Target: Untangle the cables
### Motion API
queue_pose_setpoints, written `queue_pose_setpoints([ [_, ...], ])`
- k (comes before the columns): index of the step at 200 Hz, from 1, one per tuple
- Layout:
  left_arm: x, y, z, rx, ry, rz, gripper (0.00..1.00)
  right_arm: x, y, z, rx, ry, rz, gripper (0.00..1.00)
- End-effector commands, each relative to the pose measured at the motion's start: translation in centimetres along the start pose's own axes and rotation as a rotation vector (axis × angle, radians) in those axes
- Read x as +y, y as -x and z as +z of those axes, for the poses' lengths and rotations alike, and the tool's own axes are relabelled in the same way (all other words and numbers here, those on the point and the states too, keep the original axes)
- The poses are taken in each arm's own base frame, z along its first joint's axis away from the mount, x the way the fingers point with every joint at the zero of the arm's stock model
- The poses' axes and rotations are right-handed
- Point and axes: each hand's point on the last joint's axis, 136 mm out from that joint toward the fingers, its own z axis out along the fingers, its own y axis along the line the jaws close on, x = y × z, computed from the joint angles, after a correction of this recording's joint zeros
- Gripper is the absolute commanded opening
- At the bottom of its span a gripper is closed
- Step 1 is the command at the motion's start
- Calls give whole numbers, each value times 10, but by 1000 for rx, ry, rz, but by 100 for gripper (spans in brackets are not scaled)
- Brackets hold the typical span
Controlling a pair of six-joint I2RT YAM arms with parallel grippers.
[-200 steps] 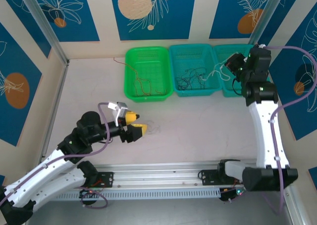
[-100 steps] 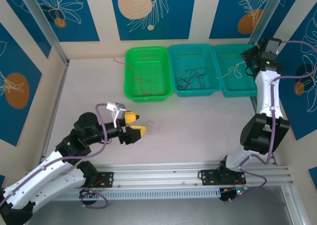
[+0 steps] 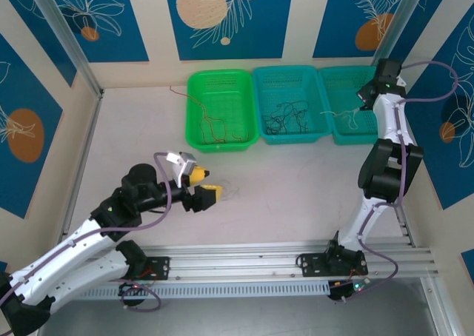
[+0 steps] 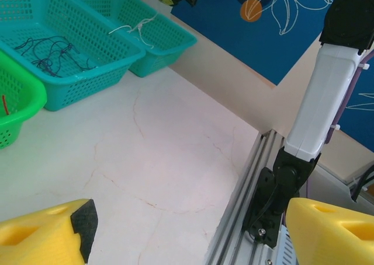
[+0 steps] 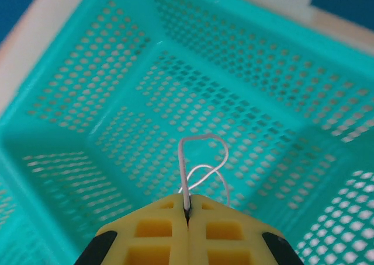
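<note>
Partly inside right pincer (image 5: 187, 205): white cable (image 5: 183, 171)

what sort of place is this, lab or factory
Probably a robot lab test cell: two arms bolted to a rail, three plastic baskets of cables, and patterned wall panels closing in the table.

Blue leaf-patterned panels (image 3: 248, 32) ring a pale, perhaps marbled table (image 3: 141, 136).
</note>
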Motion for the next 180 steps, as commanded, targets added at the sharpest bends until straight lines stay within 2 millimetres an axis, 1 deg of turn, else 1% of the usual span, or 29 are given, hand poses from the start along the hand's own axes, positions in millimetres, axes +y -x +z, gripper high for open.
queue_pose_setpoints([
  [1, -6, 17, -9, -47, 11, 33, 85, -12, 36, -9, -169, -127, -122, 0],
  [6, -6, 17, -10, -49, 14, 32, 85, -9, 38, -6, -170, -122, -144, 0],
  [18, -4, 16, -12, -51, 23, 26, 85, -6, 35, 5, -141, -140, -180, 0],
  [30, -1, 14, -12, -47, 37, 21, 85, -2, 28, 16, -108, -164, -209, 0],
  [54, 2, 13, -11, -37, 56, 12, 85, 1, 21, 33, -110, -233, -253, 0],
  [60, 3, 12, -11, -36, 59, 8, 85, 5, 18, 37, -109, -236, -267, 0],
  [65, 3, 12, -11, -35, 61, 8, 85, 9, 12, 44, -89, -225, -282, 0],
  [73, 4, 12, -10, -36, 63, 6, 85, 22, 1, 53, -37, -164, -304, 0],
  [77, 5, 11, -9, -35, 66, 6, 85, 30, -9, 60, 11, -116, -315, 5],
  [80, 6, 11, -9, -35, 67, 6, 85, 36, -16, 64, 44, -80, -317, 11],
  [88, 7, 11, -7, -33, 70, 7, 85, 50, -36, 72, 148, 17, -305, 34],
  [93, 7, 11, -5, -30, 69, 7, 85, 52, -44, 73, 197, 30, -288, 45],
  [96, 7, 12, -4, -29, 66, 8, 85, 52, -46, 73, 211, 26, -273, 50],
  [103, 6, 13, -2, -24, 61, 11, 85, 50, -49, 68, 241, 1, -237, 57],
  [116, 3, 16, 2, -11, 50, 17, 85, 55, -47, 58, 240, 16, -211, 66],
  [129, 0, 21, 3, -15, 37, 24, 85, 62, -38, 38, 219, 64, -194, 72],
  [133, 0, 22, 4, -18, 33, 27, 85, 66, -35, 29, 215, 94, -191, 73],
  [148, -2, 25, 5, -30, 25, 33, 85, 74, -29, -1, 233, 171, -173, 74],
  [158, -3, 27, 5, -36, 23, 36, 85, 77, -24, -25, 244, 218, -148, 74],
  [169, -2, 27, 4, -32, 29, 30, 86, 82, -26, -50, 268, 289, -127, 74],
  [180, 1, 25, 3, -25, 47, 17, 86, 90, -30, -81, 282, 387, -121, 73],
])
